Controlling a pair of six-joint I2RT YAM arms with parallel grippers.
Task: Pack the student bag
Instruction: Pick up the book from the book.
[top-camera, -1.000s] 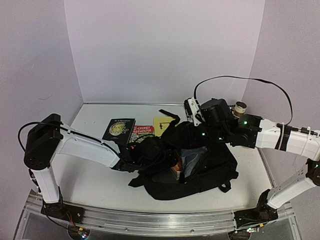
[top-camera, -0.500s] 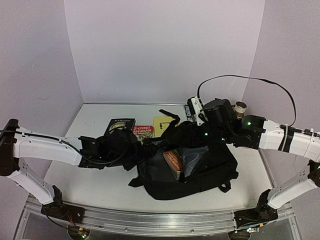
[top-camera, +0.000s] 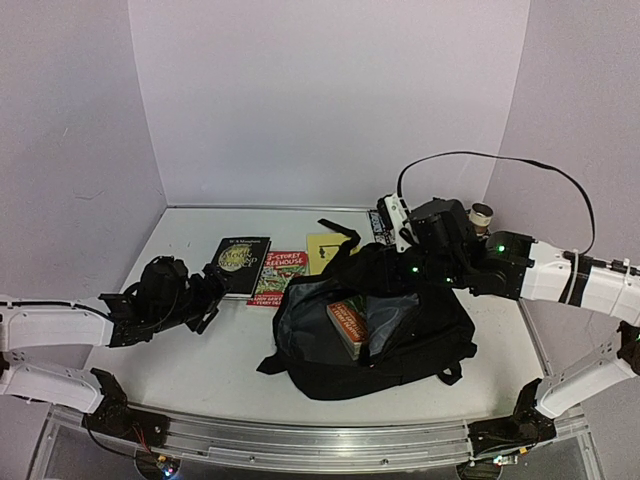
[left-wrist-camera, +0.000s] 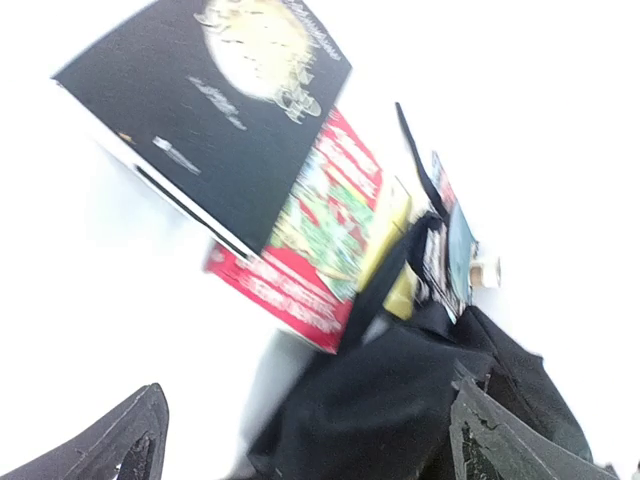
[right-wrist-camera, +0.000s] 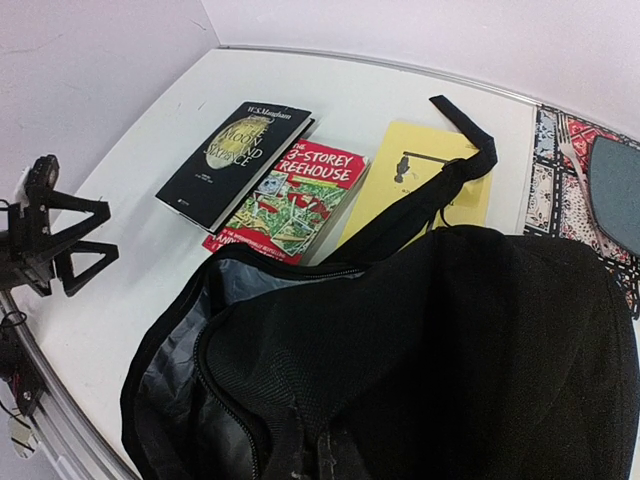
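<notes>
While one book already lies inside the open bag at mid-table, the left gripper hangs spread and empty beside it. The right gripper pinches the bag's rim. Behind, unpacked, wait a black book, a red book and a yellow book.

Left wrist view is pretty smeared, so the black book and red book covers aren't readable there, and the left gripper only pokes two finger stubs in at the bottom edge. Toward the far edge of the table the yellow book sits partly under the student bag and its strap, the book inside the bag is partly buried, and the right gripper is cropped in its own view.
</notes>
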